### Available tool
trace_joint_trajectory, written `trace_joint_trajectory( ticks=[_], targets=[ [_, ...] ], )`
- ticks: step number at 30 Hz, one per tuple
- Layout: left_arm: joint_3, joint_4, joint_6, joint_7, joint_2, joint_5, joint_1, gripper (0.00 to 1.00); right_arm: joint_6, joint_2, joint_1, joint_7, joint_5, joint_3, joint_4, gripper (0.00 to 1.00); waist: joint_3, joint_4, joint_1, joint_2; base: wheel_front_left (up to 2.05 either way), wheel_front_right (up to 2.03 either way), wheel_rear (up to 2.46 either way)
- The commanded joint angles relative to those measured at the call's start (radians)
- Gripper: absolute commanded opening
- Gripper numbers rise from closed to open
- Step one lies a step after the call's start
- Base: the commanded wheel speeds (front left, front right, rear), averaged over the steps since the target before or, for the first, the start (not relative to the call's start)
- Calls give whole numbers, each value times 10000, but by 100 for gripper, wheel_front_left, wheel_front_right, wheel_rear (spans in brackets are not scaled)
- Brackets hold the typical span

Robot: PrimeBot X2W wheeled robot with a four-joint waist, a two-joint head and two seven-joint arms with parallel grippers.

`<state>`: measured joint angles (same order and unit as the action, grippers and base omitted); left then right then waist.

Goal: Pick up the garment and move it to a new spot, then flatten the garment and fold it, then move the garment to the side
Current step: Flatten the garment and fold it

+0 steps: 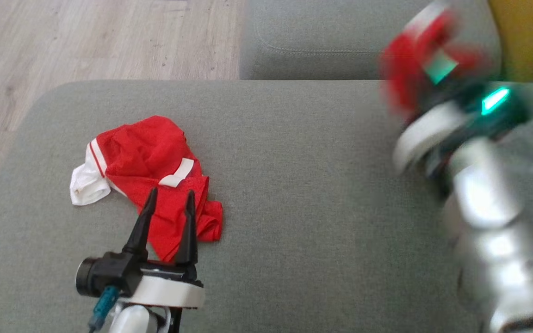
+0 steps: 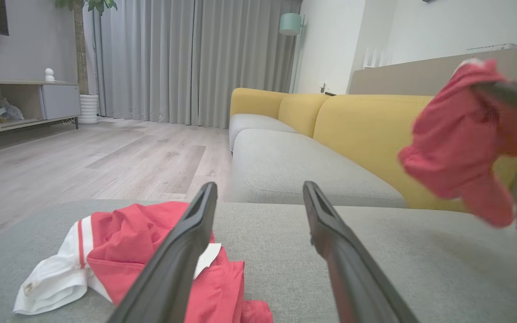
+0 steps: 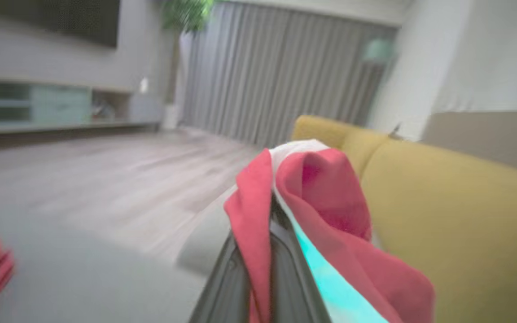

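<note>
A red garment (image 1: 405,78) hangs crumpled in the air at the upper right, blurred by motion, with my right gripper (image 3: 271,211) shut on it; red and white cloth drapes over both fingers. From the left wrist view that garment (image 2: 456,148) dangles in front of the yellow backrest. A second red garment with white trim (image 1: 151,162) lies bunched on the grey cushion (image 1: 317,185) at the left. My left gripper (image 1: 171,192) hovers open over its near edge, fingers spread and holding nothing. In the left wrist view the left gripper (image 2: 260,185) has the lying garment (image 2: 142,237) under its left finger.
The grey cushion stretches wide to the right of the lying garment. Another grey seat (image 1: 317,37) lies beyond it, with a yellow backrest (image 2: 366,130) along the right. Wooden floor (image 1: 86,37) runs past the cushion's far left edge.
</note>
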<state>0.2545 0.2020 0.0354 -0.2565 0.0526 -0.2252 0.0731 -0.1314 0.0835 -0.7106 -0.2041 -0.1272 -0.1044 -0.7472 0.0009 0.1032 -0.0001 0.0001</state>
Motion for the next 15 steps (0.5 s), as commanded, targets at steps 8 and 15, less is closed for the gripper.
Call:
trace_joint_trajectory(
  ticks=[8, 15],
  targets=[
    [-257, -307, 176, -53, 208, -38, 690, 100, 7, -326, 2284, 642, 1364, -4676, -1277, 10, 348, 321, 1, -1, 0, 0, 0],
    [-283, -274, 137, -53, 210, -67, 801, 100, 7, -330, 2366, 530, 2917, -6080, -860, 100, 459, 311, 1, -1, 0, 0, 0]
  ],
)
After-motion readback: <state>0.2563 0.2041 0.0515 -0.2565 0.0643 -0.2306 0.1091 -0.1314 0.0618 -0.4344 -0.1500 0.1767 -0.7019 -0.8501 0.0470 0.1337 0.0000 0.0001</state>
